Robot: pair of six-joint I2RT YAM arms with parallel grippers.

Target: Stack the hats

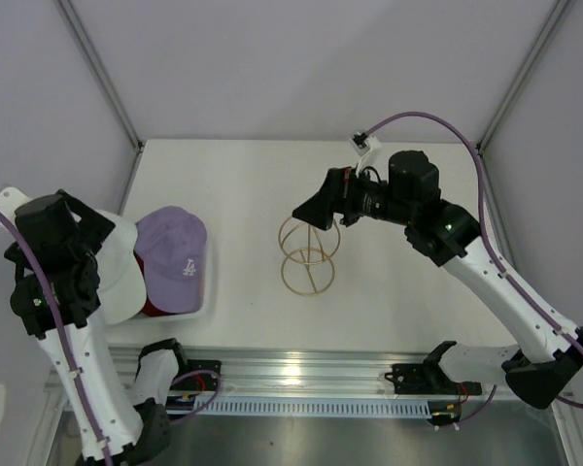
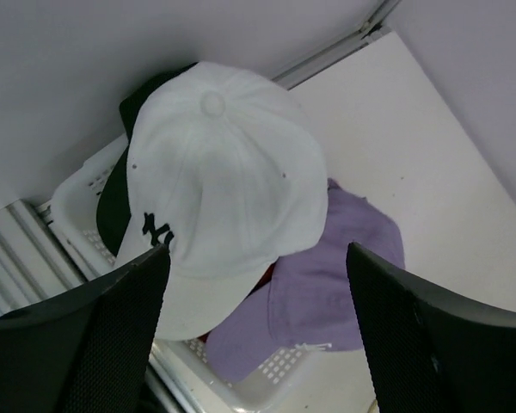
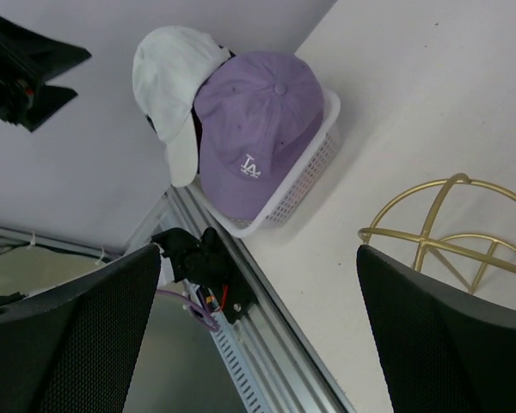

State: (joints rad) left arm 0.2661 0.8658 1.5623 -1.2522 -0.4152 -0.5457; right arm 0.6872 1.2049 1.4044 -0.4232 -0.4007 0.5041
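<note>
1. Left claw [image 2: 256, 254]: jaws wide, nothing held, poised directly above the white cap [image 2: 228, 172]. One fingertip [image 2: 146, 275] close to the brim edge; contact not discernible.
2. Step in hand, as judged: picking the white cap off the pile. Best approach: descend over the crown, close on that one cap's fabric only, then lift straight up. This avoids dragging the dark cap [image 2: 112, 206] beneath or tipping the tray [image 2: 267, 387].
3. Right claw [image 3: 258, 249]: jaws wide and empty, hovering just beside the top of the gold wire stand [image 1: 309, 254] in the middle of the worktop [image 1: 418, 311]. Probably the place for the stack, so best kept out of the way of an incoming cap.
4. Tray, at the worktop's left edge, holding every visible cap:
   - white cap with dark lettering uppermost, over the dark cap;
   - lavender cap [image 1: 170, 248] with white logo alongside, brim over the rim;
   - a sliver of red cap [image 2: 262, 280] between the two.
   Any further caps underneath not discernible.
</note>
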